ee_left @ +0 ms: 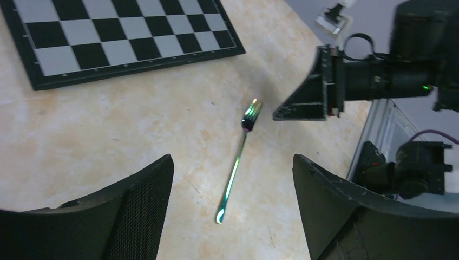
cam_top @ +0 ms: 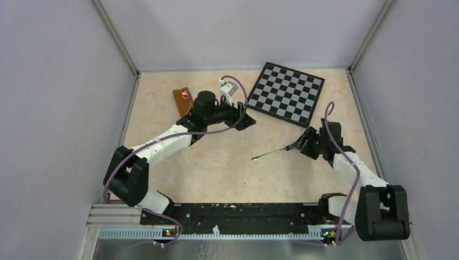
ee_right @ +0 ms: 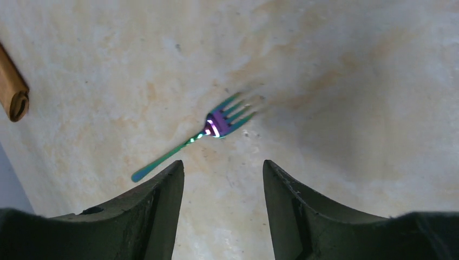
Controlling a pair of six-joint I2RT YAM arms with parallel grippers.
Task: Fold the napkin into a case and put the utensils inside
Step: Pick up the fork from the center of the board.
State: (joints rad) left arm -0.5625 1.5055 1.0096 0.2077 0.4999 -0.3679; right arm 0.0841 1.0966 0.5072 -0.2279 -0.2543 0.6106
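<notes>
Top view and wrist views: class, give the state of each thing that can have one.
Fork: flat on table, ungripped.
Case: folded, flat on table.
Spoon: in case, bowl showing.
Left gripper: open, empty.
Right gripper: open, empty.
Board: flat on table.

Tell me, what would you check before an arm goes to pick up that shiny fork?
1. Thin iridescent metal fork lies free on the beige table: ok.
2. Right tool open and empty: ok.
3. Left tool open and empty: ok.
4. Fork between the right tool's fingers: not ok, it lies ahead of them.
5. Rust-brown folded cloth case ready, opening reachable: cannot tell.
</notes>
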